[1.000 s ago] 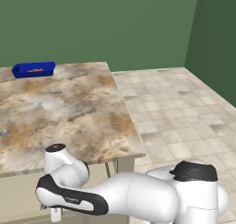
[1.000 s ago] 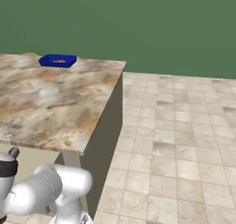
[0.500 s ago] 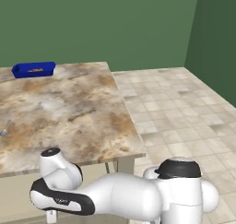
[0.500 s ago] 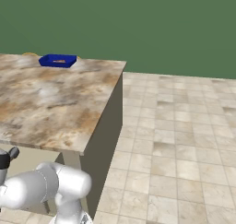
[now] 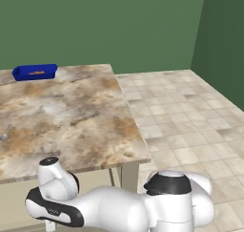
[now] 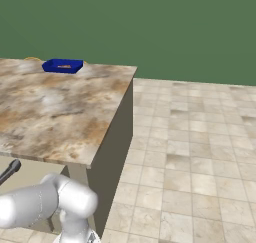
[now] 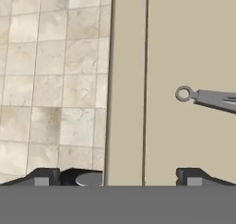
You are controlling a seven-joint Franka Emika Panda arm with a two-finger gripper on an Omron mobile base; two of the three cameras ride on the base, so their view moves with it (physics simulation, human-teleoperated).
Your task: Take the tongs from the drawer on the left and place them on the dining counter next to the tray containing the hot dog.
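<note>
Over at the right edge of the hand view, the tongs [image 7: 209,98] lie in the open drawer [image 7: 189,43], ungrabbed. Your fingers [image 7: 117,176] are spread wide, holding nothing, so pickup and the carry to the blue tray [image 5: 35,72] are both left.

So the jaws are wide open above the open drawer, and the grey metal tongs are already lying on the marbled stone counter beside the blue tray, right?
Not quite. The slim grey metal tongs lie inside the open beige drawer, as the hand view shows, not on the brown marbled stone counter beside the shallow blue tray. The rest holds: the gripper hangs above the drawer, jaws wide open.
</note>
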